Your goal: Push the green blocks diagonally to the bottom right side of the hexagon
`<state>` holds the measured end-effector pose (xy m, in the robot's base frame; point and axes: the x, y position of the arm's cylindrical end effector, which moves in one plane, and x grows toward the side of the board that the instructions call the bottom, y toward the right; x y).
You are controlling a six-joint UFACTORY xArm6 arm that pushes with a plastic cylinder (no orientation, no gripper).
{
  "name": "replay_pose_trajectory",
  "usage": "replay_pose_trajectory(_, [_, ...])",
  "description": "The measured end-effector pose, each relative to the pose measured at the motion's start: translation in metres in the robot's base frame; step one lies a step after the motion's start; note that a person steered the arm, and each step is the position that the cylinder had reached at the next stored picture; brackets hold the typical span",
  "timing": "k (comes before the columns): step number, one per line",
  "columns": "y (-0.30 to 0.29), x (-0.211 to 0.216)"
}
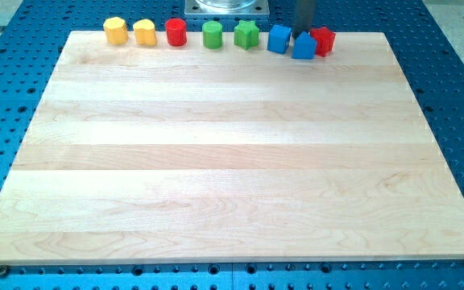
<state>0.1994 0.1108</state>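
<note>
Along the top edge of the wooden surface we see the green cylinder and green star left of our tip, which carries no pincer, while the yellow hexagon sits far left.

You get bright, even overhead light; the pale wooden worktop shows soft glare, short shadows, slight blur.
</note>
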Motion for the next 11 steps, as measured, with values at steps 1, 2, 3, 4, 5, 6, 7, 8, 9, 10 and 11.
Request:
replay_pose_trajectory(1, [-0.014,-0.007])
replay_pose_trajectory(2, [-0.050,-0.006])
replay_pose_trajectory(3, [-0.083,-0.006])
replay_pose_trajectory(4, [-0.112,-0.003])
replay_pose_trajectory(5, [-0.126,0.002])
replay_pose_trajectory(6, [-0.117,-0.006])
replay_pose_trajectory(7, [-0.107,-0.007])
replay_pose_trajectory(8, [-0.121,-0.005])
replay_pose_trajectory(9, [-0.156,-0.004])
replay_pose_trajectory(10, [-0.183,0.021])
replay_pose_trajectory(11, [-0.223,0.061])
